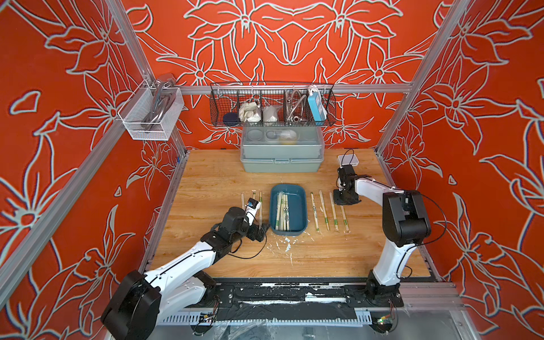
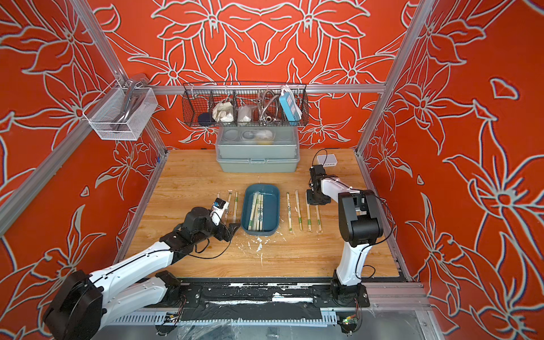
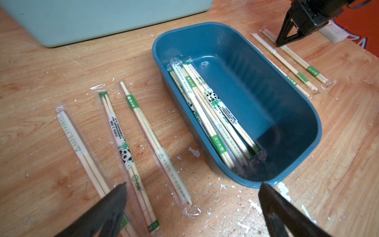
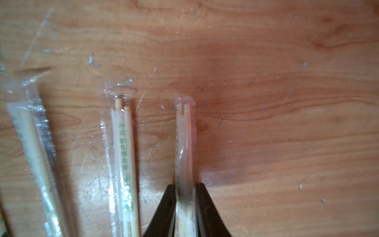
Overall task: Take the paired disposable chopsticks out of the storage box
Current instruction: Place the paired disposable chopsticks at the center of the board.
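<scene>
My left claw (image 3: 192, 185) hangs spread wide and empty at the storage box's (image 1: 303, 206) near left corner, by the near ends of three loose pairs (image 3: 131, 147) lying on the worktop (image 1: 206, 182) left of the box. My right claw (image 4: 185, 184) is down to the box's right. Its fingers (image 4: 207, 203) flank the outermost pair (image 4: 184, 143) of four laid there, tight to the wrapper — pinching or let go, I cannot tell. The paired disposable chopsticks (image 1: 282, 210) inside crowd the box's left wall.
</scene>
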`<state>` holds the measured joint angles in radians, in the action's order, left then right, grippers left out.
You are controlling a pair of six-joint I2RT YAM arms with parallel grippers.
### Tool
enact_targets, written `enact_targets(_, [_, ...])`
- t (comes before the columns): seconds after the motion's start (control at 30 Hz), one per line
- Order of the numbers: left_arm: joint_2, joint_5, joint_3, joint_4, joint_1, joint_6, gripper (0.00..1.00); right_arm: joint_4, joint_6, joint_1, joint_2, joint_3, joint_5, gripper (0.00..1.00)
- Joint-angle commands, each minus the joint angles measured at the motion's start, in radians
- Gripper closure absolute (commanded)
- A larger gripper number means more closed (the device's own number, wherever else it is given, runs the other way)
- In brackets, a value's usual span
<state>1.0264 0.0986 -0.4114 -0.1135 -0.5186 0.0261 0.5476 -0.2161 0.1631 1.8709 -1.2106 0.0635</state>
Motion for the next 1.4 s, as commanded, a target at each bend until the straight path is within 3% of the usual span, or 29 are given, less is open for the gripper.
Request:
enact_targets(0.0, [0.005, -0.001, -0.01, -0.005, -0.006, 0.003, 0.0, 0.035, 0.002, -0.005, -0.006, -0.019, 0.024, 0.74])
enact_targets(0.4, [-0.021, -0.028, -0.02, 0.022, -0.005, 0.069, 0.0, 0.098, -0.06, 0.001, -0.197, -0.02, -0.053, 0.56])
enact_targets(0.57, [-0.028, -0.04, -0.144, 0.174, -0.007, 0.155, 0.02, 0.004, -0.079, 0.025, -0.399, 0.115, -0.098, 0.5])
enact_targets(0.67, [-0.023, -0.084, -0.255, 0.288, -0.023, 0.182, 0.09, -0.143, -0.093, 0.044, -0.563, 0.259, -0.173, 0.43])
enact_targets(0.8, [0.081, -0.146, -0.416, 0.413, -0.074, 0.207, 0.18, -0.361, -0.115, 0.104, -0.726, 0.457, -0.25, 0.38])
enact_targets(0.9, [0.18, -0.207, -0.534, 0.489, -0.133, 0.231, 0.35, -0.476, -0.112, 0.172, -0.809, 0.589, -0.233, 0.38])
enact_targets(1.13, [0.362, -0.218, -0.716, 0.569, -0.192, 0.286, 0.39, -0.709, -0.073, 0.288, -0.947, 0.834, -0.202, 0.38])
enact_targets(1.37, [0.599, -0.229, -0.915, 0.699, -0.239, 0.316, 0.45, -0.689, -0.069, 0.291, -1.027, 0.842, -0.071, 0.38])
